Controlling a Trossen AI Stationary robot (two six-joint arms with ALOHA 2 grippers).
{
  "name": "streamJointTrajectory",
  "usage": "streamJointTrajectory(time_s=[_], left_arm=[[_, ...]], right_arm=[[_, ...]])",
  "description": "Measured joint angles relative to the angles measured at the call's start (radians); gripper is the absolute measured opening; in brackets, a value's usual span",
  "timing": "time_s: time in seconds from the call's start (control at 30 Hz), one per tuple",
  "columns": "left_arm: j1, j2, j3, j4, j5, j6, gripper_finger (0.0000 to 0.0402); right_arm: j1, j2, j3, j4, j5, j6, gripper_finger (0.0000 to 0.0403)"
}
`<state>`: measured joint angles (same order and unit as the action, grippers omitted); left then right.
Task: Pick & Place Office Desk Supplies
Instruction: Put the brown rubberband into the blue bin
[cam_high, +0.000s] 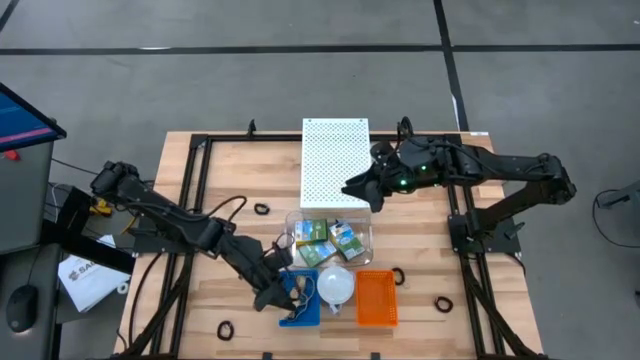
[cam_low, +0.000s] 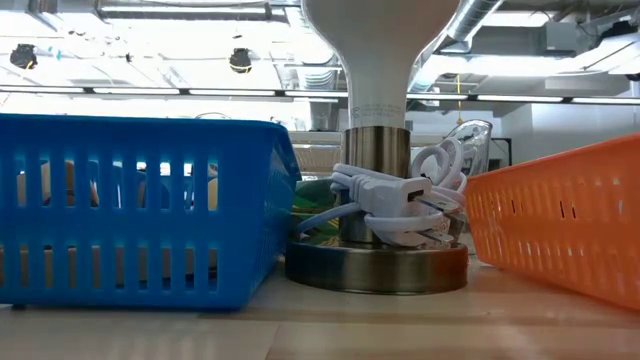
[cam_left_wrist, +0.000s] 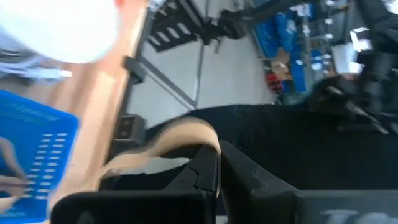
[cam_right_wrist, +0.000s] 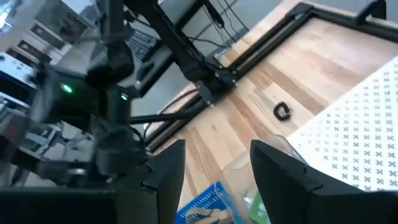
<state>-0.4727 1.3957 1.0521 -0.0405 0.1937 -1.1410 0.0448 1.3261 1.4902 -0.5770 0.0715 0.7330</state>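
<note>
Two grippers differ: your left gripper (cam_high: 283, 297), pinching a tan rubber band (cam_left_wrist: 180, 138), sits at the blue basket (cam_high: 303, 310); right gripper (cam_high: 352, 188), fingers spread, hangs above the white perforated panel.

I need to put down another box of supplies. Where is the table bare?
Bare wood lies between the white perforated panel and the table's left frame rail. It is crowded in front of the panel: clear bin, blue basket, lamp, orange basket.
</note>
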Motion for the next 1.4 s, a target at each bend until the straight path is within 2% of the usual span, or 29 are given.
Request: streamJointTrajectory(time_s=[0.57,0.93,1.1,1.4], left_arm=[[0.016,0.000,-0.221,0.047,-0.011,-0.017,0.0001],[0.067,0.000,-0.225,0.071,-0.011,0.022,0.0001],[0.113,0.000,-0.225,0.133,0.042,0.051,0.0001],[0.150,0.018,-0.225,0.137,0.068,0.090,0.0001]], right_arm=[[-0.002,-0.004,0.000,-0.055,0.003,-0.026,0.0178],[-0.002,-0.004,0.000,-0.056,0.028,-0.038,0.0177],[-0.002,-0.004,0.000,-0.057,0.031,-0.037,0.0177],[-0.002,-0.005,0.000,-0.091,0.031,-0.037,0.0177]])
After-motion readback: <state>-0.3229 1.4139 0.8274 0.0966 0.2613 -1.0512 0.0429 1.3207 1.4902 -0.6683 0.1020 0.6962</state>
